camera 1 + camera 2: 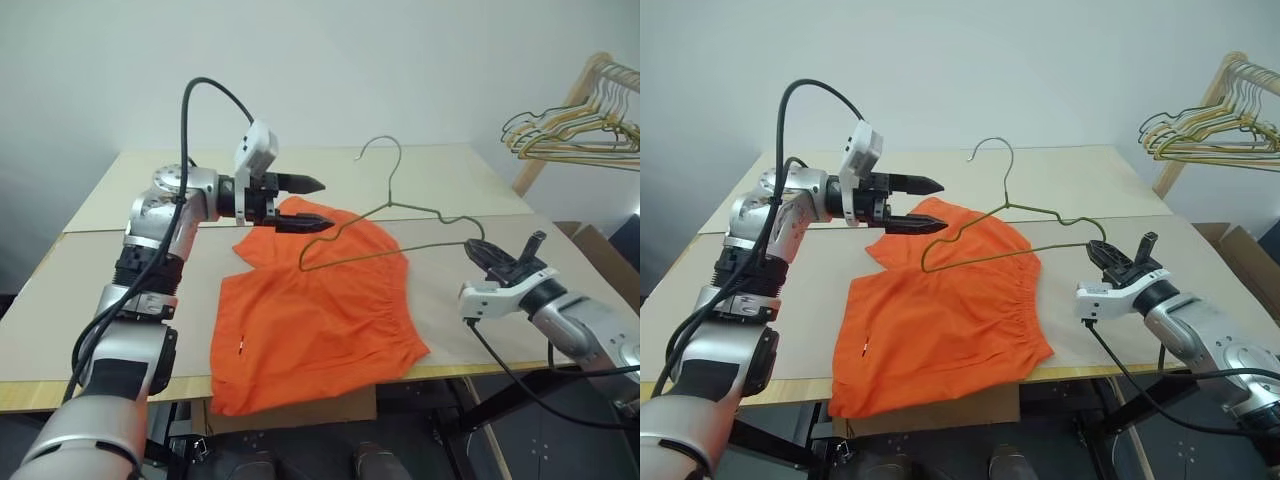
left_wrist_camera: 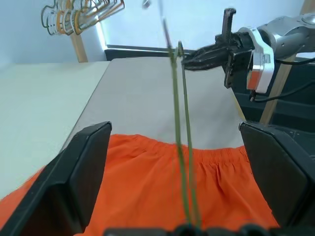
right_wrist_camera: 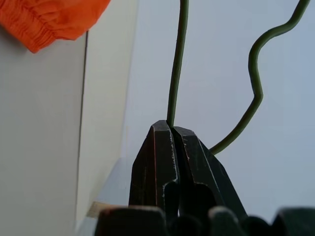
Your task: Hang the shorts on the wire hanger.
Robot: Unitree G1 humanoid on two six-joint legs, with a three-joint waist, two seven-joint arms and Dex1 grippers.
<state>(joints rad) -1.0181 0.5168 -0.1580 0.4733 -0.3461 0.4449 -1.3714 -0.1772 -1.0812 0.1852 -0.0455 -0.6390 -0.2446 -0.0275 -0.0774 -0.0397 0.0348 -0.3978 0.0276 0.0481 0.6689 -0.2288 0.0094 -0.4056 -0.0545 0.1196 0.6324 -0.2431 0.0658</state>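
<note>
The shorts [image 1: 315,320] lie flat on the table [image 1: 60,310], the near hem hanging just over the near edge, the gathered waistband toward the right, one leg reaching toward the far left; soft, light cloth that I judge will sag and fold wherever it is lifted, so the waistband, being thicker, looks the firmest place to take hold.

To the right, the right gripper [image 1: 487,255] is clamped tight on the right end of the wire hanger [image 1: 385,235], its fingers pressed together on the thin wire; the hanger is held off the table over the far part of the shorts, hook [image 1: 380,150] rising toward the far side; thin, springy wire, held at one end, so its free left end is likely to wobble or twist if pushed.

Further left, the left gripper [image 1: 305,203] hangs with jaws spread wide and empty; the hanger's left corner lies between or just beside its fingers, contact not discernible.

At the far right, a rack [image 1: 590,85] carries a cluster of spare hangers [image 1: 570,135].
</note>
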